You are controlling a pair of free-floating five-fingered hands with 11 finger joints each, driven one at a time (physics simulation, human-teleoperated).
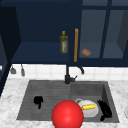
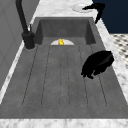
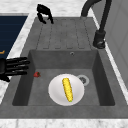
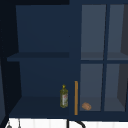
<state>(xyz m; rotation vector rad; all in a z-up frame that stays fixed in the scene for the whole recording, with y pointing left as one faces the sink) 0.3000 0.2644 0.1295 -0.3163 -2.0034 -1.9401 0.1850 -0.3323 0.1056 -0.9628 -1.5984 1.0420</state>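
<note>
While a red ball (image 1: 67, 114) shows nearest in the front view, the right hand (image 1: 105, 110) hovers at its three o'clock with fingers straight, beside the plate (image 1: 88, 111) holding corn (image 1: 89, 107). At ten o'clock the left hand (image 1: 38, 100) hangs curled, empty, over the drainboard. Beyond stands the faucet (image 1: 67, 75), then the shelf's (image 1: 37, 58) bottle (image 1: 63, 42) and bread (image 1: 86, 52).

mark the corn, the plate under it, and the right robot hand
corn (image 3: 67, 89), right side view, middle of the cob.
plate (image 3: 55, 92), right side view, bare white surface left of the cob.
right robot hand (image 1: 105, 110), front view, back of the hand.
</note>
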